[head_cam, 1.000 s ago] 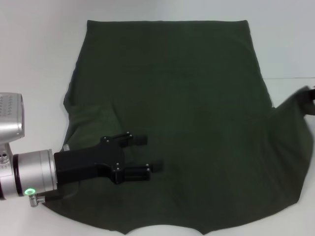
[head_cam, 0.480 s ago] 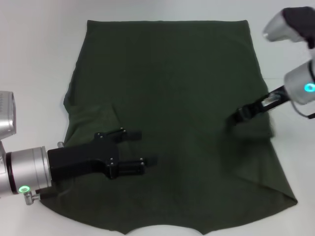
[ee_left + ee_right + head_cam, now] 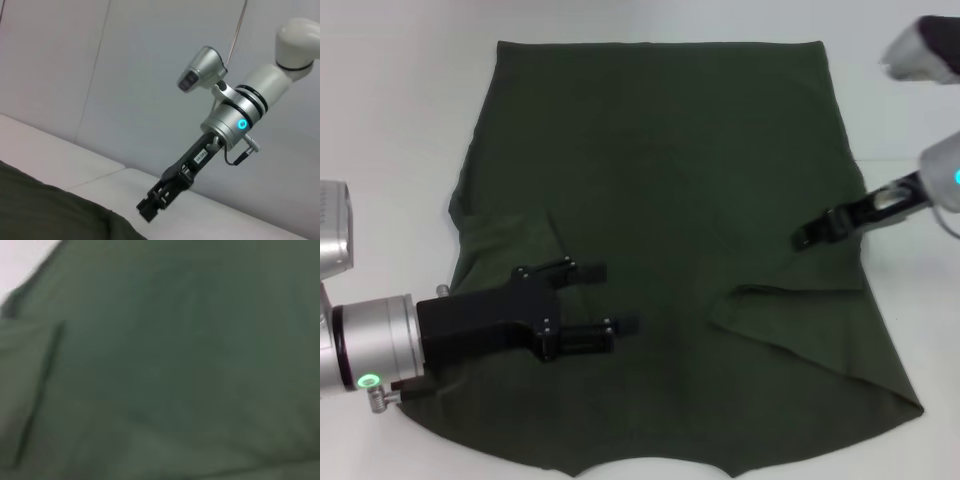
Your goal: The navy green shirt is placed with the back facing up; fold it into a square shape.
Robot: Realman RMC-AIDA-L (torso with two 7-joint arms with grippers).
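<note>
- The navy green shirt (image 3: 660,250) lies spread back-up on the white table (image 3: 390,120), its straight hem at the far edge and the neckline at the near edge.
- Right side: the sleeve flap (image 3: 800,325) now lies folded inward over the body, its point reaching toward the middle of the cloth. One second ago this sleeve stretched outward beyond the shirt's right edge; half a second ago the right gripper was carrying it across.
- The right gripper (image 3: 812,235) has let the cloth go and is lifting back toward the right edge; it holds nothing, but whether its fingers stand apart cannot be told here.
- The left gripper (image 3: 605,300) hovers low over the shirt's near-left part, jaws parted and empty, holding still.
- Left side: a crease near the left sleeve (image 3: 505,240) suggests that sleeve is already turned in.
- Reading: with both sleeves tucked, the outline is close to a rectangle; the lengthwise folds that make the square probably remain.
</note>
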